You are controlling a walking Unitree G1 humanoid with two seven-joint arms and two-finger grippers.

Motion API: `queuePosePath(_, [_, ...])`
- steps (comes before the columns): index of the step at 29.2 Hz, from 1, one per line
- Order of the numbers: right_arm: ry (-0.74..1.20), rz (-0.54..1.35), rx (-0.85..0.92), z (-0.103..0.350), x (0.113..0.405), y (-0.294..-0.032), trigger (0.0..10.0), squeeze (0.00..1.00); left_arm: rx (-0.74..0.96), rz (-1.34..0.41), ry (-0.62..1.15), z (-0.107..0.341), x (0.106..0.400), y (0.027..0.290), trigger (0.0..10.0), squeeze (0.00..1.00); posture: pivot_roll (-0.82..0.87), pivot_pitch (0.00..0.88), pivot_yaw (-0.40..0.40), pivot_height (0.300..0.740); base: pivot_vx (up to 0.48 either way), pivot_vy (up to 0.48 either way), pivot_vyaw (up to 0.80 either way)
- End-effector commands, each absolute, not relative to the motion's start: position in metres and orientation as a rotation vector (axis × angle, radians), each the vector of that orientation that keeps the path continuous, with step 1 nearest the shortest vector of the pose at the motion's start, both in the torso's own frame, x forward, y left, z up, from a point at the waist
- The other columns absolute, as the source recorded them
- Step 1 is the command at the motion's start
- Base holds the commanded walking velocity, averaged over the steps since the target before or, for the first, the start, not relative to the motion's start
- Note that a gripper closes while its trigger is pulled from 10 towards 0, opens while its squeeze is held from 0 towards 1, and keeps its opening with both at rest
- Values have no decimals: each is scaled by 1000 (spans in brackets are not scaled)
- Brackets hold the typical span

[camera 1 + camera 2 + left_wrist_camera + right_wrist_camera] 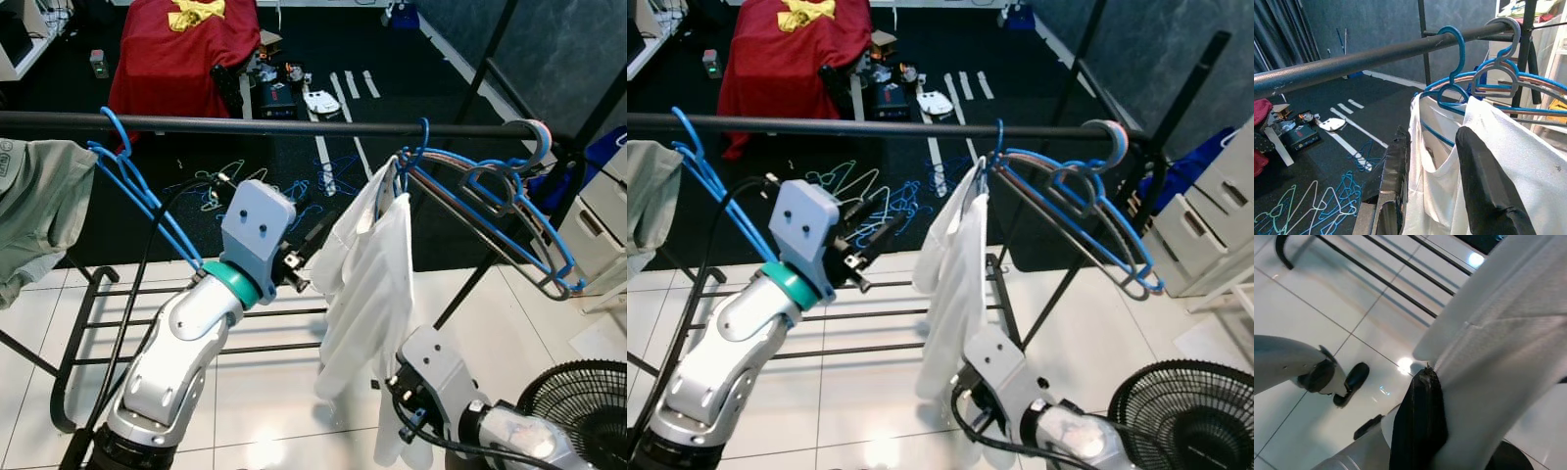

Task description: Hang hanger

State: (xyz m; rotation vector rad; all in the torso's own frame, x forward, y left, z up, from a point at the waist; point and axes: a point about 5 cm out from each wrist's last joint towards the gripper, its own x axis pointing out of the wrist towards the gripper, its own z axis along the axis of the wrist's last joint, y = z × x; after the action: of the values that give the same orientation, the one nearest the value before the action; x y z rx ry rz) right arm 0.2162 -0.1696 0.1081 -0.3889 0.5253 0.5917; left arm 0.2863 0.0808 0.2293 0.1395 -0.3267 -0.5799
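Note:
A white shirt (367, 284) hangs on a blue hanger whose hook (421, 137) sits over the black rail (294, 124) of a clothes rack. My left gripper (304, 257) is raised just left of the shirt's collar. In the left wrist view it is open (1432, 134), one black finger (1396, 166) beside the collar and the other in front of the cloth. My right gripper (404, 429) is low, at the shirt's bottom edge, partly hidden behind the cloth (1498, 333).
Several empty blue and grey hangers (509, 215) hang at the rail's right end, two blue ones (137, 196) and a grey-green garment (34, 206) at its left. Loose hangers (255, 186) lie on the dark floor. A black fan (578, 411) stands at lower right.

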Motion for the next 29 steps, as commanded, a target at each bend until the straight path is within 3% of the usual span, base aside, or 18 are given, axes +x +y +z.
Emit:
queuePosePath(1, [577, 578, -379, 99, 212, -174, 0, 0, 152, -586, -312, 225, 288, 80, 10000, 0, -86, 99, 84, 740, 0, 0, 0])
queuePosePath(8, [585, 571, -404, 95, 212, -175, 0, 0, 151, -587, -310, 225, 288, 80, 10000, 0, -85, 101, 87, 740, 0, 0, 0])
queuePosePath(9, [538, 501, -409, 100, 220, -179, 10000, 0, 151, -588, -310, 225, 288, 80, 10000, 0, -86, 102, 89, 740, 0, 0, 0])
queuePosePath(15, [375, 296, -394, 121, 245, -195, 10000, 0, 151, -590, -308, 225, 288, 79, 10000, 0, -86, 101, 90, 740, 0, 0, 0])
queuePosePath(16, [279, 220, -347, 137, 255, -201, 10000, 898, 152, -591, -306, 224, 288, 79, 10000, 0, -87, 102, 91, 740, 0, 0, 0])
queuePosePath(18, [279, 220, -347, 137, 255, -201, 10000, 898, 152, -591, -306, 224, 288, 79, 10000, 0, -87, 102, 91, 740, 0, 0, 0])
queuePosePath(19, [215, 188, -276, 149, 260, -204, 10000, 1000, 152, -593, -306, 224, 288, 79, 10000, 0, -88, 103, 91, 740, 0, 0, 0])
queuePosePath(23, [136, 239, -143, 164, 261, -200, 10000, 1000, 150, -595, -305, 224, 288, 78, 10000, 0, -90, 103, 91, 740, 0, 0, 0])
queuePosePath(24, [123, 312, -86, 169, 257, -192, 10000, 867, 148, -596, -305, 224, 288, 78, 10000, 0, -91, 104, 90, 740, 0, 0, 0])
queuePosePath(26, [128, 333, -80, 170, 255, -189, 10000, 867, 148, -597, -305, 224, 288, 78, 10000, 0, -91, 104, 90, 740, 0, 0, 0])
queuePosePath(27, [142, 354, -88, 169, 252, -187, 10000, 0, 148, -597, -305, 224, 288, 78, 10000, 0, -91, 107, 87, 740, 0, 0, 0])
queuePosePath(29, [159, 369, -98, 168, 247, -184, 10000, 0, 147, -598, -304, 223, 288, 77, 10000, 0, -91, 107, 87, 740, 0, 0, 0])
